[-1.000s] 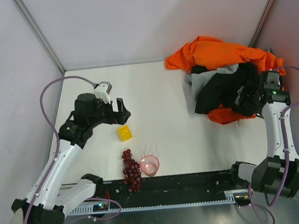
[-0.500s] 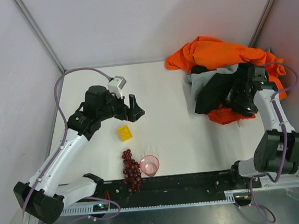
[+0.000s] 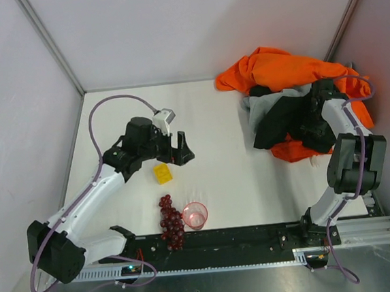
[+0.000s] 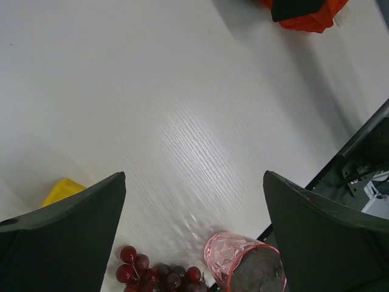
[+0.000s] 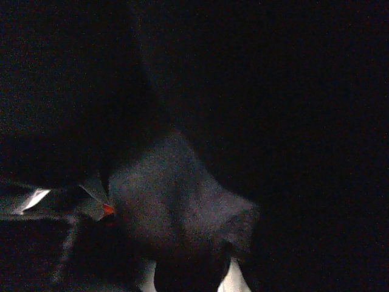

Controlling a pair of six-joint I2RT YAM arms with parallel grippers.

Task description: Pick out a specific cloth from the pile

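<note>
The pile point(image 3: 293, 96) lies at the back right: a large bright orange garment point(image 3: 280, 67), a black garment point(image 3: 282, 121) and a light grey one point(image 3: 256, 103). The cloth point(image 3: 292, 152), small and orange-red, pokes out under the black garment's near edge; it also shows at the top of the left wrist view point(image 4: 310, 18). My right gripper point(image 3: 313, 118) is pressed down into the black garment. Its wrist view is almost all dark fabric point(image 5: 176, 201), so its jaws are hidden. My left gripper point(image 3: 179, 149) hangs open over the table, holding nothing point(image 4: 194, 176).
A yellow block point(image 3: 162, 173) sits just under the left gripper. A bunch of dark red grapes point(image 3: 170, 222) and a pink cup point(image 3: 195, 215) stand near the front rail. The side walls close in beside the pile at the right.
The left arm has swung right and forward over the yellow block. The right gripper has pushed down and left, deeper into the black garment of the pile.
</note>
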